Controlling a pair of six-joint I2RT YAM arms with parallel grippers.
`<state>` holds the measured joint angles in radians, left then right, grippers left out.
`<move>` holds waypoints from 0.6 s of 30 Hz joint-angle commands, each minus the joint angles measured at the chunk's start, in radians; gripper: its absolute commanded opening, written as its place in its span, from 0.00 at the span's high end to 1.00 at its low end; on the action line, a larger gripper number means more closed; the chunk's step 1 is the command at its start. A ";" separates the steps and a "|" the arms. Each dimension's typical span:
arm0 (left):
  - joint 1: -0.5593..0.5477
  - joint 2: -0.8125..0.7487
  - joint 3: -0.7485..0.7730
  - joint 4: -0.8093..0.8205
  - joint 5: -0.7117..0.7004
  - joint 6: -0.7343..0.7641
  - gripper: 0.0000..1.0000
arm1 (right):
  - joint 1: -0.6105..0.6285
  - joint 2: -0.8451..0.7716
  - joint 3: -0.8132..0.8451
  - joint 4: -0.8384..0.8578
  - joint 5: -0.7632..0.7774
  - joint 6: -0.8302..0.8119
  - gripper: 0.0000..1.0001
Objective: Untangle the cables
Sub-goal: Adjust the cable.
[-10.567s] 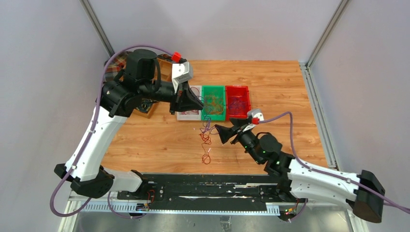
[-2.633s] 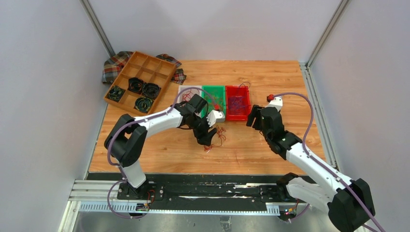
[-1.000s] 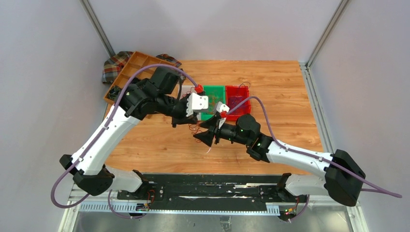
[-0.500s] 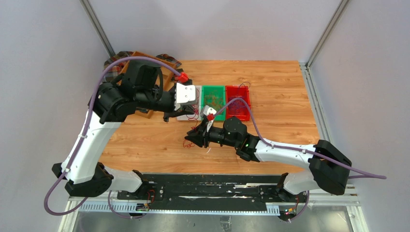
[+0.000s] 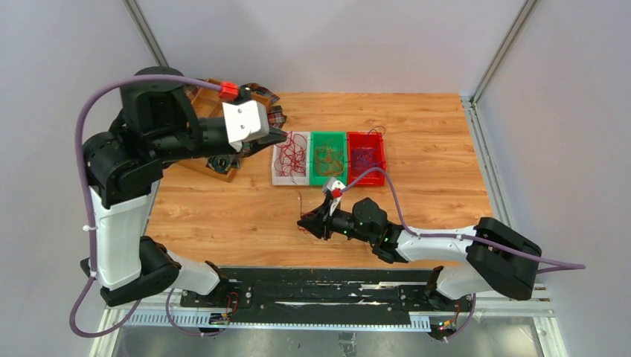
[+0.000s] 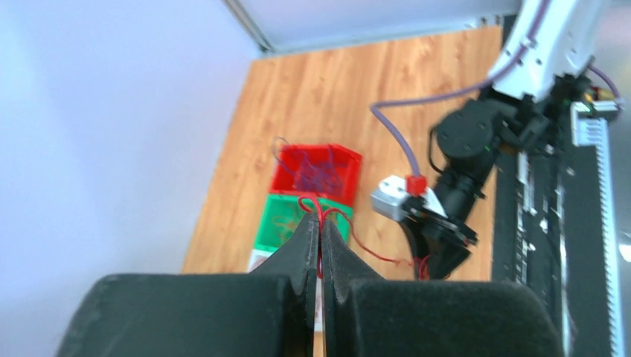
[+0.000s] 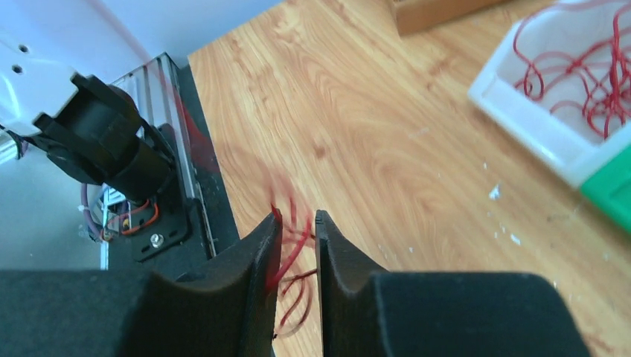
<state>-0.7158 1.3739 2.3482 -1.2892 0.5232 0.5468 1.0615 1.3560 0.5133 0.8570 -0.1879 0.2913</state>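
Right of the bins [image 5: 329,182] the counter [image 5: 439,149] lies open; a red cable [image 6: 319,217] hangs across the near middle, and a wooden tray [image 5: 228,171] fills the far left.

The left claw [image 6: 321,227] is seen with its two black fingers pressed together, and a thin red cable [image 6: 364,251] is pinched between the tips. From there the cable is stretched across to the right claw [image 6: 434,264], which is held low over the wooden counter [image 6: 327,97]. Beyond the fingertips a red bin [image 6: 350,160] holding purple cables [image 6: 309,169] is seen, with a green bin [image 6: 269,232] touching it.
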 commanded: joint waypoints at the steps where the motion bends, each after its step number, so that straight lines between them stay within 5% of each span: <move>1: -0.002 0.038 0.160 0.010 -0.090 -0.021 1.00 | 0.014 -0.022 -0.091 0.106 0.059 0.046 0.76; 18: -0.002 -0.015 0.151 0.268 -0.320 -0.005 1.00 | 0.013 -0.074 -0.346 0.133 0.166 0.101 0.73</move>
<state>-0.7158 1.3834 2.4989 -1.1492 0.2985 0.5369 1.0615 1.3064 0.2192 0.9699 -0.0734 0.3740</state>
